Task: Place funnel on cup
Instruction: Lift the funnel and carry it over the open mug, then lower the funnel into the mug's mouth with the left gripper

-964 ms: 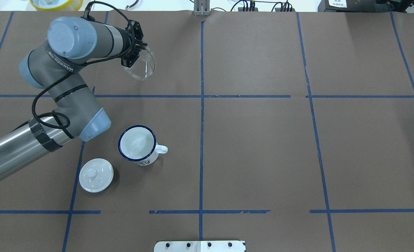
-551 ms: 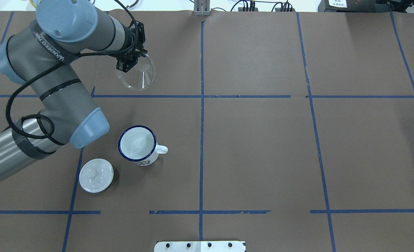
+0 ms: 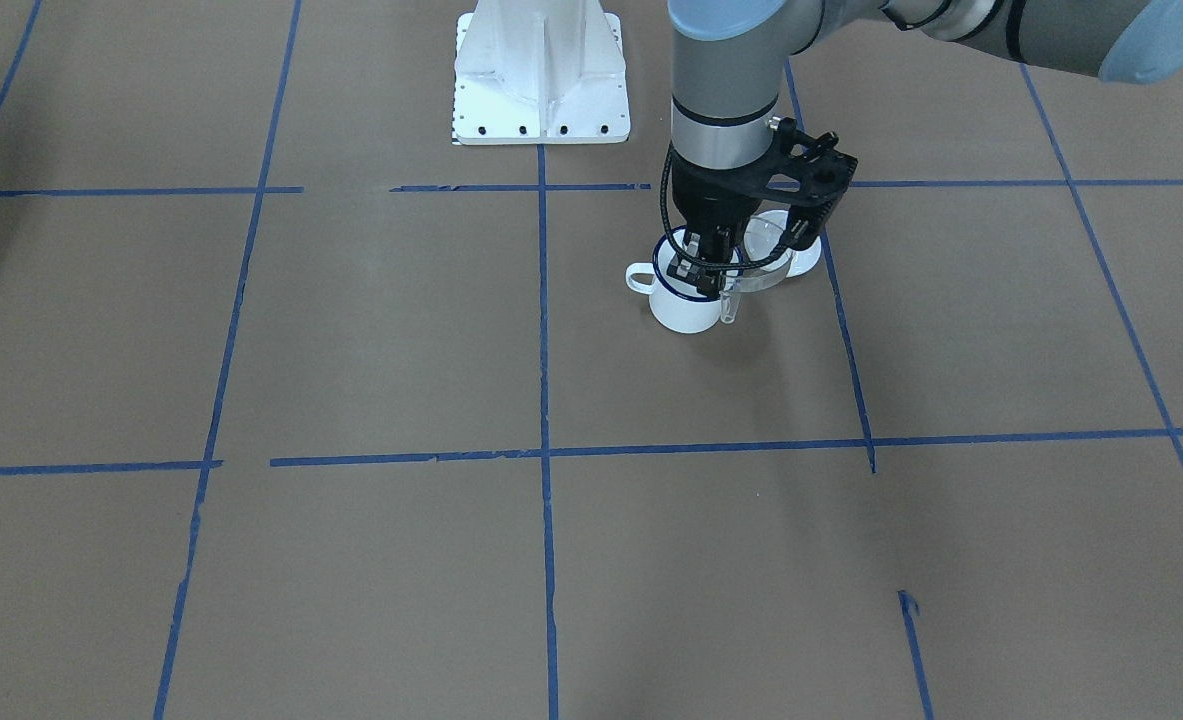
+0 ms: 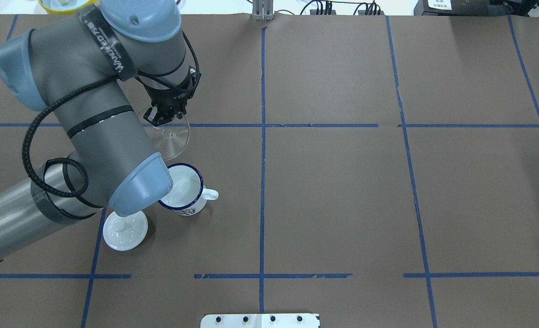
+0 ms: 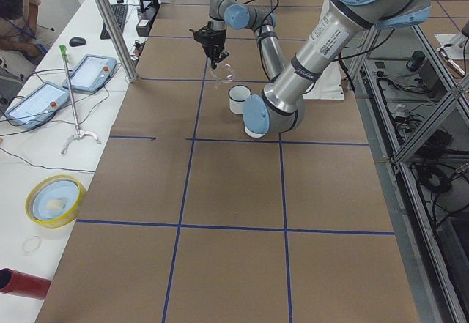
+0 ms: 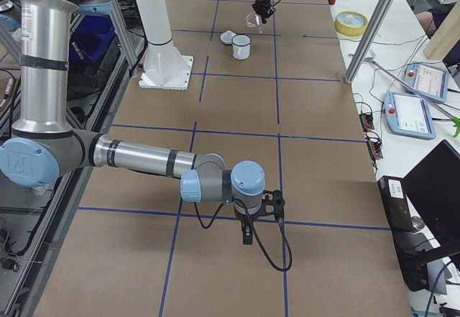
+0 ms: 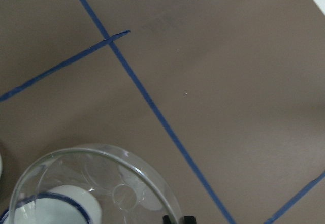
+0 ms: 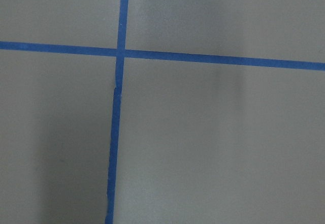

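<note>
My left gripper is shut on the rim of the clear funnel and holds it above the table, wide end up and spout down. The funnel hangs just beyond the white mug with the dark blue rim, on the side away from my base, apart from it. In the front-facing view the gripper is over the mug, with the funnel beside it. The left wrist view shows the funnel with the mug behind it. My right gripper hangs low over bare table far away; I cannot tell if it is open.
A white knobbed lid lies left of the mug, partly under my left elbow. The white mounting base stands at the robot's edge. A yellow bowl and tablets lie on the operators' bench.
My left arm has swung the funnel from the far side of the table toward the mug and turned it more upright. The elbow now overlaps the mug's left rim. Mug and lid have not moved.
</note>
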Motion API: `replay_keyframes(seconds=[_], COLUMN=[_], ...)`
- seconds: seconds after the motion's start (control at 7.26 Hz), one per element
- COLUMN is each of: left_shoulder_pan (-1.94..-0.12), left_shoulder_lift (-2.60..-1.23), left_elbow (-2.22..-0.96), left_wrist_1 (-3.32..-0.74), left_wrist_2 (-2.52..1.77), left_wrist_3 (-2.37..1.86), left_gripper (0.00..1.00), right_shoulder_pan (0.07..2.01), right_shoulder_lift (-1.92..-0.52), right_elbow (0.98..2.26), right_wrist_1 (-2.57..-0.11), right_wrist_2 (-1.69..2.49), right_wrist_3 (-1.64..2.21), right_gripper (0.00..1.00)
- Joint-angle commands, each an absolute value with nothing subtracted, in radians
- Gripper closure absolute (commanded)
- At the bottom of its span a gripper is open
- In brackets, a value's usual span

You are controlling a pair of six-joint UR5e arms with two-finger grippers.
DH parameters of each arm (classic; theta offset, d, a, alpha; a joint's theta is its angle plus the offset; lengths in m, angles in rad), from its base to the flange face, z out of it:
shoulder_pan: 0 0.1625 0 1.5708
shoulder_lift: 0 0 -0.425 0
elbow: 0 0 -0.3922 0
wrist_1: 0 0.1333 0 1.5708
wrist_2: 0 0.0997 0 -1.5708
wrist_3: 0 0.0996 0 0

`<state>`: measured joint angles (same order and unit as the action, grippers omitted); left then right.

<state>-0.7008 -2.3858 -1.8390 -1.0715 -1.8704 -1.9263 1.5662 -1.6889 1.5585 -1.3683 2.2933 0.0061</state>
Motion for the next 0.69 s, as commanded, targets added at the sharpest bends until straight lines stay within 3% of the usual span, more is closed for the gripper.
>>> replay_keyframes(seconds=[0.0,0.55], left_shoulder_pan=[-0.616,-0.594], left_shoulder_lift=[-2.384,-2.359], left_elbow=[-1.847,-1.850], left_wrist_1=[-1.009,-1.025], left_wrist_2=[-1.887,-1.908], left_wrist_3=[-1.855,-1.800], left_gripper=[1.00,1.00], right_shoulder_pan=[1.566,1.566], right_shoulder_lift=[-1.689,-1.689], right_elbow=[1.559,1.559], right_wrist_1=[-1.368,-1.368], right_wrist_2=[2.293,2.293], right_wrist_3=[0.006,0.006], right_gripper=[0.00,0.00])
